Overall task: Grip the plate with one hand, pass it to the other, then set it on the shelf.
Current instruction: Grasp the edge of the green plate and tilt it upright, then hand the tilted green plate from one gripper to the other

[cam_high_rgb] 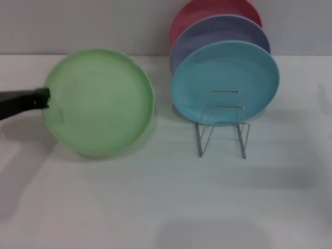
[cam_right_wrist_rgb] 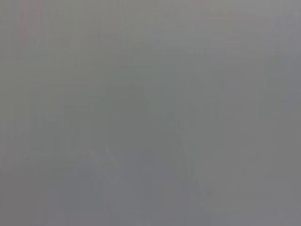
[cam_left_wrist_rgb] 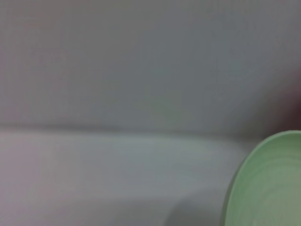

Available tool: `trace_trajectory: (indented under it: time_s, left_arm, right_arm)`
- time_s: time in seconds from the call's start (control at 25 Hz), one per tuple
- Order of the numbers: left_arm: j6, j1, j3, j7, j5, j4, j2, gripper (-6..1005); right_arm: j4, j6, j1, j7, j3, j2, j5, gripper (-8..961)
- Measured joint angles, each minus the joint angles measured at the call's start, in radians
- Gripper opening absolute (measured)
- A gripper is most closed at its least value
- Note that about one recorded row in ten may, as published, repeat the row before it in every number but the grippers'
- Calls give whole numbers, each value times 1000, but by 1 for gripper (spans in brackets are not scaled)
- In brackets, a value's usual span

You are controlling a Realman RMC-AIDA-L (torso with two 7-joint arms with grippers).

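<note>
1. I see my left gripper (cam_high_rgb: 47,98) at the left edge of the light green plate (cam_high_rgb: 98,101), pinching its rim.
2. The plate is held up off the white table (cam_high_rgb: 155,207), left of the wire shelf (cam_high_rgb: 223,124). Its round face is turned toward my head camera, so it is tilted, nearer flat than upright. It is round, so no side is longer.
3. In my left wrist view only a curved bit of the plate (cam_left_wrist_rgb: 268,188) shows in one corner.
4. The shelf already holds a turquoise plate (cam_high_rgb: 225,78), then a lavender plate (cam_high_rgb: 218,31), then a red plate (cam_high_rgb: 207,13) at the back.
5. There is open table between the green plate and the shelf, and more in front.
6. My right gripper is out of sight.
</note>
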Motion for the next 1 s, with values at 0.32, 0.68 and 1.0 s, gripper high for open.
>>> trace_trajectory:
  time_s: [0.32, 0.68, 1.0]
  left_arm:
    - [409, 49, 124, 131, -132, 80, 2, 37]
    - [947, 69, 371, 201, -204, 210, 3, 33]
    - [1442, 35, 574, -77, -98, 478, 5, 33]
  right_arm:
    - [0, 4, -6, 0, 9, 0, 1, 698]
    - [0, 5, -8, -1, 9, 2, 2, 697]
    - [0, 6, -12, -1, 5, 1, 2, 697]
